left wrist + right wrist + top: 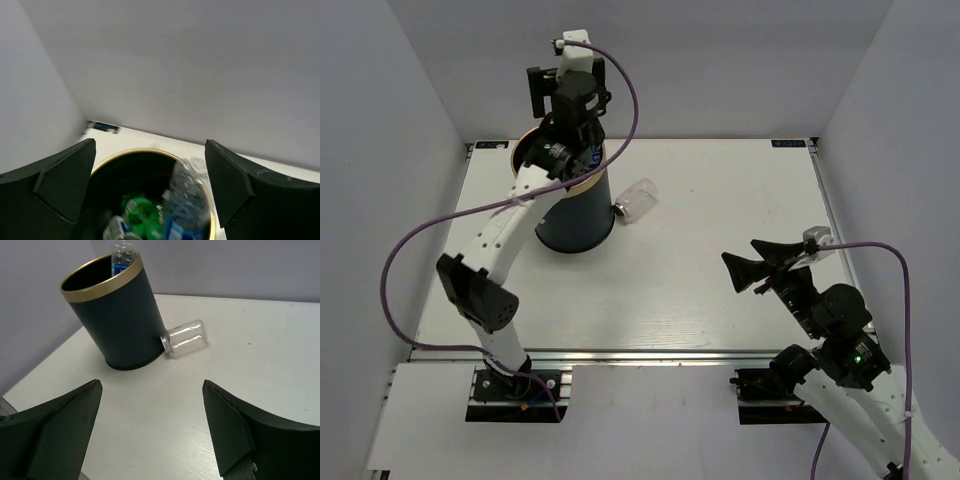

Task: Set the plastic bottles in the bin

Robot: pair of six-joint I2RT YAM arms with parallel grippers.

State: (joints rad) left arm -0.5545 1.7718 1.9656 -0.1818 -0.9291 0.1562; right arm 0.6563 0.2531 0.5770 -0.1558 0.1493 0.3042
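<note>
One wide clear bottle (635,200) lies on its side on the worktop (680,300), its neck against the lower wall of the bin (575,222). Inside the bin, a blurred blue-labelled bottle (186,200) pokes up past the rim beside a green bottle (140,212). Above the rim the left jaws hang spread and empty. Over the worktop, well apart from the bin, the right jaws hover, also spread.
</note>
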